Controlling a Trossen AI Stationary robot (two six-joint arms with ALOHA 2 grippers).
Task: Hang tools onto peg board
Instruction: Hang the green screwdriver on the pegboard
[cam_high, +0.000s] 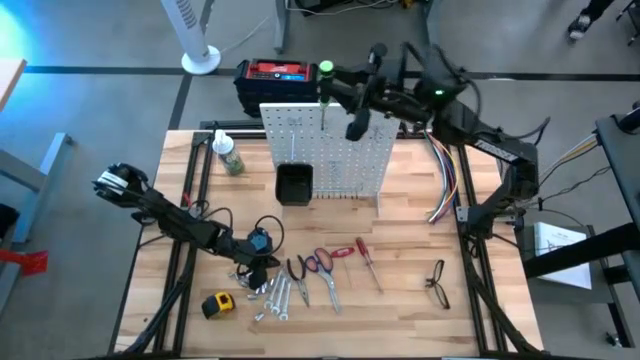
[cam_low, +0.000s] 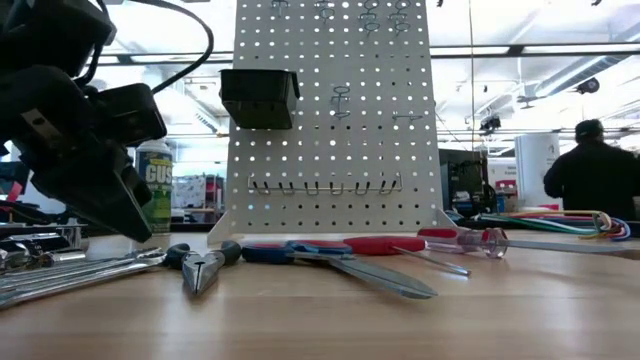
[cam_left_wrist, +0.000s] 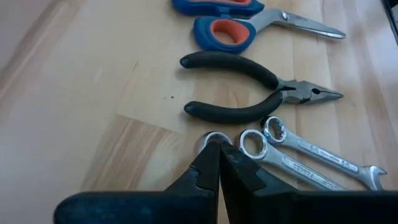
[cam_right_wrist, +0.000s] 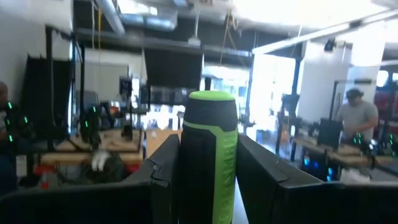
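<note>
The peg board (cam_high: 335, 150) stands upright near the far edge of the desk (cam_high: 400, 300), a small black bin (cam_high: 294, 184) fixed to its front. Above its top edge the right gripper (cam_high: 330, 92) is clamped on a green-handled screwdriver (cam_right_wrist: 210, 155), handle up between the fingers and shaft pointing down at the board.

Most of the tools lie in a row along the near half of the desk. The wrenches (cam_left_wrist: 298, 155) sit fanned out toward the near-left corner, the yellow tape measure (cam_high: 218, 304) nearest that corner. Next along come black-handled pliers (cam_left_wrist: 249, 87), blue-and-orange scissors (cam_left_wrist: 249, 18) and two red-handled screwdrivers, with the black-framed glasses (cam_high: 437, 282) toward the near-right side.

The left gripper (cam_left_wrist: 219, 149) is down on the desk by the wrenches, fingers pressed fully together, tips at the ring end of one wrench; I cannot tell whether they pinch it.

A small green-labelled bottle (cam_high: 230, 158) stands near the far-left corner.
</note>
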